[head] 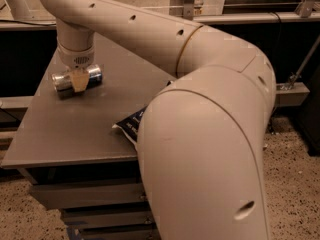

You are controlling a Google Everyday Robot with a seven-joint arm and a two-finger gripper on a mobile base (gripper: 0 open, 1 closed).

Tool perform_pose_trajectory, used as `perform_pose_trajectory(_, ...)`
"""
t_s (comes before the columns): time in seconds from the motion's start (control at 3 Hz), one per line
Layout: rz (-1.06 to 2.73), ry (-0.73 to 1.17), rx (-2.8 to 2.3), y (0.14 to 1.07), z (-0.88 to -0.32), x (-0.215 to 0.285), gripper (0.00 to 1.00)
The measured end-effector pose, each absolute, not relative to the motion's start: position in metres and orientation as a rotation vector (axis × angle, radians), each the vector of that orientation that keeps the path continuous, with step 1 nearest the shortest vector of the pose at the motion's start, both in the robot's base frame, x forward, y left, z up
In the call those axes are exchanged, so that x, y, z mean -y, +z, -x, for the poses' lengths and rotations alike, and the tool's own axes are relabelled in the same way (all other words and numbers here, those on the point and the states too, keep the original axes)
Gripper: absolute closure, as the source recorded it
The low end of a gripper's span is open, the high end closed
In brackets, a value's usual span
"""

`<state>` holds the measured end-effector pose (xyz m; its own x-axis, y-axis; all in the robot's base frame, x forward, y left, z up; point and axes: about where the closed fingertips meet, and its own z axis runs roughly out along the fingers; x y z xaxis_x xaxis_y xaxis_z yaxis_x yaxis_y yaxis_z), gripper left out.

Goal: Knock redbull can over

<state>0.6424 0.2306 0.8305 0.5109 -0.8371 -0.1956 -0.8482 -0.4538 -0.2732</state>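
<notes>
The redbull can (62, 82) lies on its side at the far left of the grey table (70, 134), silver end to the left and blue end to the right. My gripper (78, 81) hangs straight down from the arm over the middle of the can and covers part of it. I cannot tell from this view whether it grips the can or only touches it.
A dark blue chip bag (132, 125) with white lettering lies near the table's front edge, mostly hidden behind my arm's big elbow (200, 149). Drawers sit under the table. A railing and dark panels run behind it.
</notes>
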Motion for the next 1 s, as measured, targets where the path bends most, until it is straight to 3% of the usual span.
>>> perform_pose_trajectory(1.0, 2.489, 0.082, -1.341, 0.8352, -0.6426, -0.2236, 0.13)
